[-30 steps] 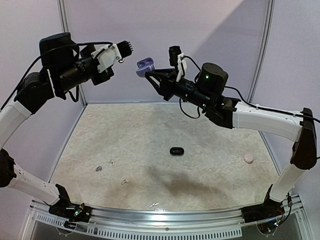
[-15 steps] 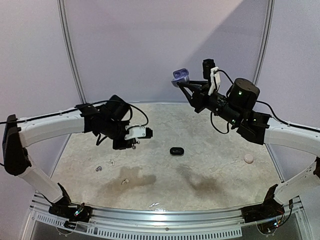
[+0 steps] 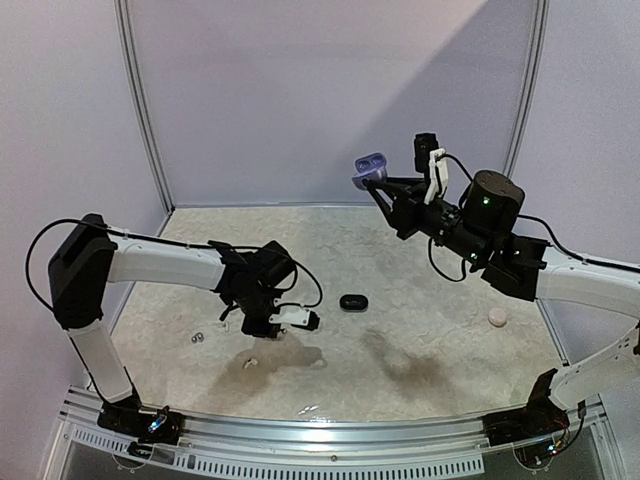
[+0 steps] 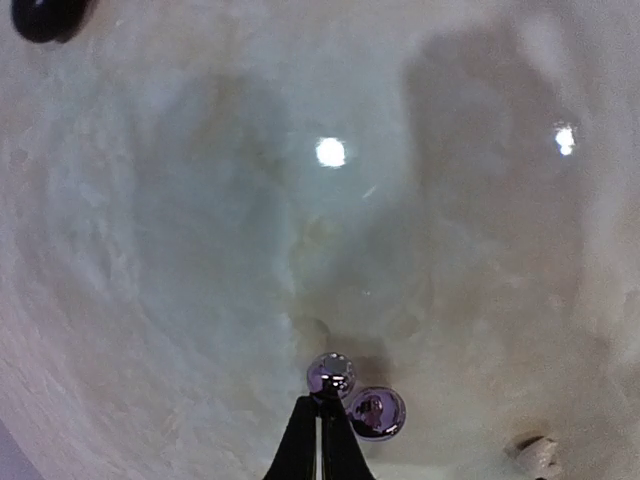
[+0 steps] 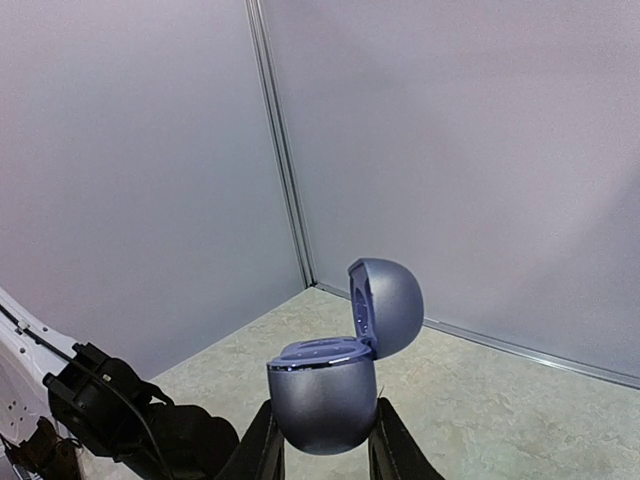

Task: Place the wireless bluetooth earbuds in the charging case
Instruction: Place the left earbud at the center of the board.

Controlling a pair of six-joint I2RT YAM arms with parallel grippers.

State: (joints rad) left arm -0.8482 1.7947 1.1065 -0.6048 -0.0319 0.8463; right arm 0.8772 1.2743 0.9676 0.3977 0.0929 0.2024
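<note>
Swung down from high, the left gripper (image 4: 320, 428) hovers closed on a silvery earbud (image 4: 331, 375); open it first, while the right gripper (image 5: 320, 440) grips the open charging case (image 5: 330, 392).

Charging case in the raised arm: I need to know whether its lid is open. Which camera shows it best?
Right wrist view: the charging case sits large and central, lid hinged up, gripped by the right tool. The top external view shows it small and far off. The left wrist view misses it.

top: high, over table (image 3: 330, 250) | left wrist: close, downward | right wrist: outward
</note>
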